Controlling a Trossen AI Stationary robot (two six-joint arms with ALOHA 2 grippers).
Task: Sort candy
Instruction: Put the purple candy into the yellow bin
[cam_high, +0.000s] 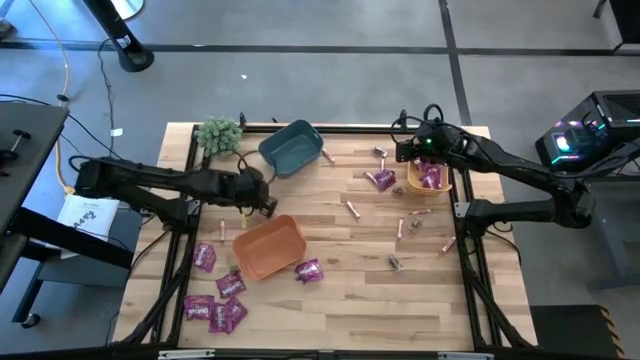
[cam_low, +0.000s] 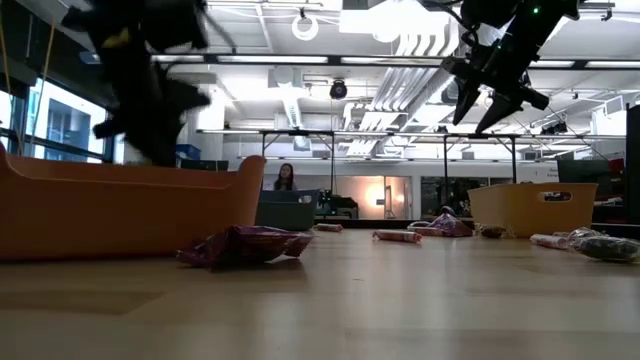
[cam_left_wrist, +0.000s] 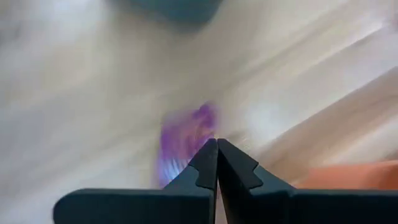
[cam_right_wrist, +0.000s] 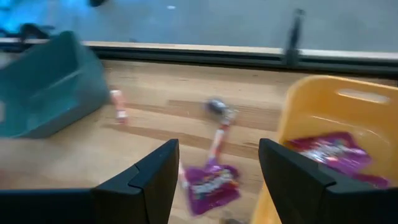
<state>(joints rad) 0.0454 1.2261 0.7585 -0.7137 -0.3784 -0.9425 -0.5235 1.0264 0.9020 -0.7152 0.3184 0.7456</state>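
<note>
My left gripper is shut and hovers just beyond the orange bin's far rim. A blurred magenta packet lies on the wood past its fingertips. My right gripper is open, raised above the table beside the yellow bin. One magenta packet lies flat below it, and another lies inside the yellow bin. Pink sticks and a dark candy lie scattered on the table. More magenta packets sit near the left near corner.
A teal bin stands at the far side, with the green plant ball to its left. A magenta packet lies beside the orange bin's near right corner. In the low view a person shows in the room behind.
</note>
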